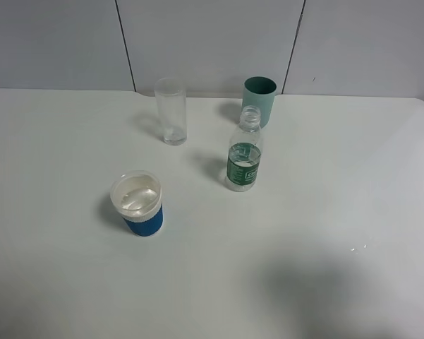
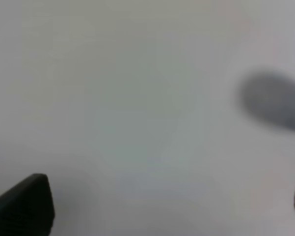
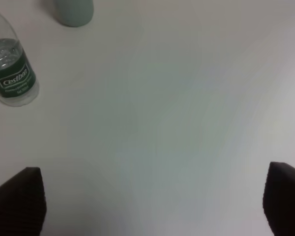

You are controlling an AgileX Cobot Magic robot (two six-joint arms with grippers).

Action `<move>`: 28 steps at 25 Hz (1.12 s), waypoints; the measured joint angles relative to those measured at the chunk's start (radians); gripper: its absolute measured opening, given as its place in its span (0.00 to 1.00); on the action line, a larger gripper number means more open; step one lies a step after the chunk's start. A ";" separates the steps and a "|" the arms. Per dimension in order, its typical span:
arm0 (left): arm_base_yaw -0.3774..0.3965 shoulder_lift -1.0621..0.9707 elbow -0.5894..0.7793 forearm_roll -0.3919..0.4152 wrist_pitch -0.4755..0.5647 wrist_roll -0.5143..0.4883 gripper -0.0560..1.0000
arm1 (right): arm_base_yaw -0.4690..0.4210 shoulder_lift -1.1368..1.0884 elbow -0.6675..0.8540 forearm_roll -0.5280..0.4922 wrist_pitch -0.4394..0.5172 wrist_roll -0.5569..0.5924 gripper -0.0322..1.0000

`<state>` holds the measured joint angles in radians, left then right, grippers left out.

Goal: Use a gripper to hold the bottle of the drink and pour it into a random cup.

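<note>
Bottle of the drink (image 1: pixel 245 157) stood upright and uncapped on the white table (image 1: pixel 353 183), right of centre, partly filled with clear liquid, long axis vertical. Teal-green cup (image 1: pixel 259 99) just behind it; tall clear glass (image 1: pixel 171 111) off to its left at the back. Blue-banded cup (image 1: pixel 138 203) sat apart from the bottle, nearer the front and on the left half, something pale and glossy already inside, nature unclear.

Neither arm visible from the high camera.

Right gripper (image 3: pixel 152 201): fingers spread wide apart, nothing between them, only bare table below. In the right wrist view, bottle (image 3: pixel 12 73) seen ahead of the fingertips and displaced toward one finger, well clear of both, not yet between them. Teal-green cup beyond it.

Left gripper (image 2: pixel 162 206): fingers likewise parted and empty, over bare table; only a blue sliver and a shadow at the frame edge, probably the blue-banded cup.

Judged: right arm nearer the bottle. Needs sideways shift and advance so the fingers straddle the upright body at the label.
</note>
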<state>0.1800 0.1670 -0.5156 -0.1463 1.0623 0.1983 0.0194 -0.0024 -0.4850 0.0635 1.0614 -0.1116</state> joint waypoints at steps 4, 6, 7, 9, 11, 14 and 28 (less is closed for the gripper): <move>0.000 0.000 0.000 0.000 0.000 0.000 0.99 | 0.007 0.000 0.002 -0.011 -0.001 0.011 0.88; 0.000 0.000 0.000 0.000 0.000 0.000 0.99 | 0.008 0.000 0.002 -0.014 -0.002 0.016 0.88; 0.000 0.000 0.000 0.000 0.000 0.000 0.99 | 0.008 0.000 0.002 -0.019 -0.002 0.021 0.88; 0.000 0.000 0.000 0.000 0.000 0.000 0.99 | 0.008 0.000 0.002 -0.027 -0.002 0.039 0.88; 0.000 0.000 0.000 0.000 0.000 0.000 0.99 | 0.008 0.000 0.002 -0.028 -0.003 0.064 0.88; 0.000 0.000 0.000 0.000 0.000 0.000 0.99 | 0.008 0.000 0.002 0.011 -0.004 0.129 0.88; 0.000 0.000 0.000 0.000 0.000 0.000 0.99 | 0.016 0.000 0.002 0.050 -0.010 0.167 0.88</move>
<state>0.1800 0.1670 -0.5156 -0.1463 1.0623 0.1983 0.0357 -0.0024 -0.4827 0.1130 1.0509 0.0554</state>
